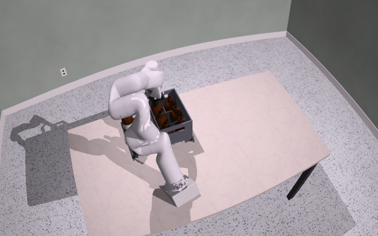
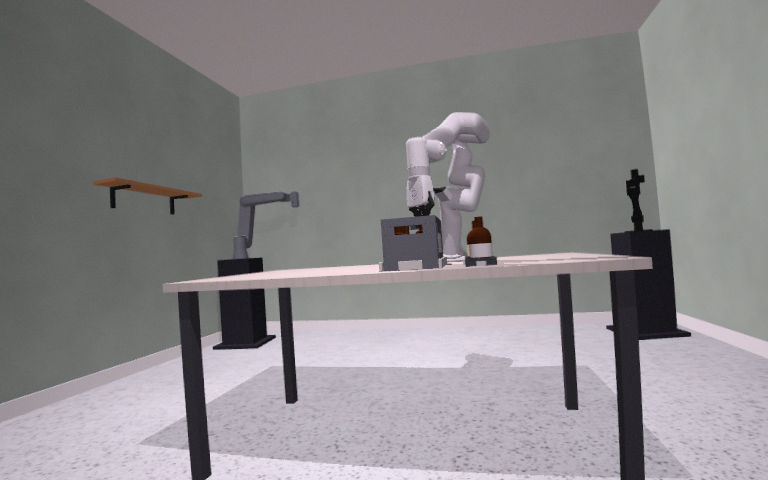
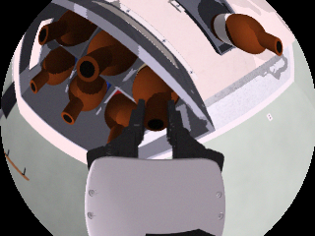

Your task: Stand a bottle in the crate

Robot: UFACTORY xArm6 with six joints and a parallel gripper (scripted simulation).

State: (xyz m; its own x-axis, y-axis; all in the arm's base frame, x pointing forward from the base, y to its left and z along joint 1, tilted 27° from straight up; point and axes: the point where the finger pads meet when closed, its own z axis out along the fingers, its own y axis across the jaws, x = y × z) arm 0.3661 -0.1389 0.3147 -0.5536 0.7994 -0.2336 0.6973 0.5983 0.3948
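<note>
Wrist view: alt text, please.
Black gripper shut on the neck of a brown bottle in the crate; five more brown bottles share the crate. Upper right, another bottle stands on the tray.

My arm [image 1: 140, 116] [image 2: 465, 178] arches up and over, wrist bent downward, and my gripper [image 1: 158, 101] [image 2: 421, 212] [image 3: 156, 108] points down, fingers partly closed in a grip.
</note>
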